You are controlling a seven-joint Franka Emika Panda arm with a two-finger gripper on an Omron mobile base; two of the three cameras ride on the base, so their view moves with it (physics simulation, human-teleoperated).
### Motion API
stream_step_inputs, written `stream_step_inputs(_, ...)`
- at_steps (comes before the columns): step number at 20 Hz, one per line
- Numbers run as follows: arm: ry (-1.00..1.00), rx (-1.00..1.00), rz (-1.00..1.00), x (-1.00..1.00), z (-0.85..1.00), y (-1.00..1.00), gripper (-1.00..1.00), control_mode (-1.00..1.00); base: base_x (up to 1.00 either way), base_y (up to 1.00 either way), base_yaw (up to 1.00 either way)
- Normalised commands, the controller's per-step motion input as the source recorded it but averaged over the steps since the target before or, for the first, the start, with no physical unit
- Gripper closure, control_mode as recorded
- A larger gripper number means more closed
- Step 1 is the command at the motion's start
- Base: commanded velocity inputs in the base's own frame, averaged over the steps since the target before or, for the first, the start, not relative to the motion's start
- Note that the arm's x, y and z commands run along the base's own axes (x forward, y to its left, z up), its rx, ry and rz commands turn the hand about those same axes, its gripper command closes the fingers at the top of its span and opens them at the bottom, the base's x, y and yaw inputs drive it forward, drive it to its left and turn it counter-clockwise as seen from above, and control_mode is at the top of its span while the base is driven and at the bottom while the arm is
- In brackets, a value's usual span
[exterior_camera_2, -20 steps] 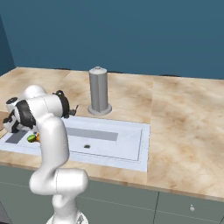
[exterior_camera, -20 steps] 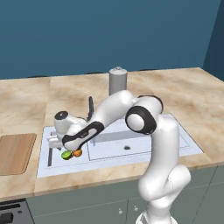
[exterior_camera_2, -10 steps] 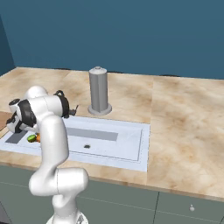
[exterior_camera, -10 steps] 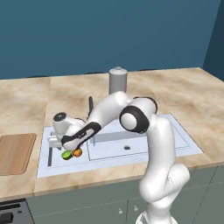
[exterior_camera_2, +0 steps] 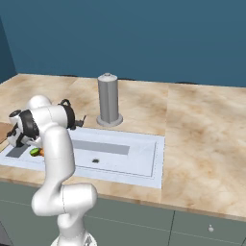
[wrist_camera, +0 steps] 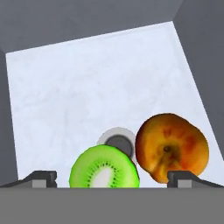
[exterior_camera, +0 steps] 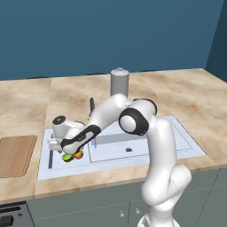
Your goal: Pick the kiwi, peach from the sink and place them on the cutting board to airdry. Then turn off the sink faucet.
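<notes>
1. Down in the sink's [exterior_camera: 44, 166] small compartment, claw [wrist_camera: 111, 179] spread wide, fingertips [wrist_camera: 40, 178] either side of the kiwi [wrist_camera: 105, 169], nothing pinched.
2. Kiwi and peach [wrist_camera: 171, 148] touching, lying on the basin floor by the dark drain [wrist_camera: 119, 142].
3. Cutting board [exterior_camera: 15, 155] on the tabletop [exterior_camera: 181, 93] left of the sink.
4. Sink faucet [exterior_camera: 92, 106] upright behind the basin, grey cylinder [exterior_camera: 119, 82] near it.

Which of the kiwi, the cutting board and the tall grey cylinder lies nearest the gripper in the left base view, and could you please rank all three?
Measured from the gripper, low in the sink's small compartment:
1. The kiwi, directly beneath the hand.
2. The cutting board, on the counter left of the sink.
3. The tall grey cylinder, behind the sink, farthest.
</notes>
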Motion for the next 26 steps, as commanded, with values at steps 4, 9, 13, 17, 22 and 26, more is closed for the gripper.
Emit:
stream_step_inputs(4,0.01,0.0,-0.06,0.01,-0.08,0.0,-1.0,-1.0,0.0,0.0,0.0)
stream_step_inputs(9,0.0,0.0,-0.06,0.0,-0.08,0.0,-1.0,-1.0,0.0,0.0,0.0)
stream_step_inputs(13,0.02,0.0,-0.06,0.0,-0.12,0.0,-1.0,-1.0,0.0,0.0,0.0)
stream_step_inputs(17,0.02,0.0,-0.08,-0.07,-0.11,-0.03,-1.0,-1.0,0.0,0.0,0.0)
stream_step_inputs(22,0.02,0.0,-0.08,-0.03,-0.1,-0.11,-1.0,-1.0,0.0,0.0,0.0)
stream_step_inputs(26,0.04,0.0,-0.08,-0.07,-0.12,-0.2,-1.0,-1.0,0.0,0.0,0.0)
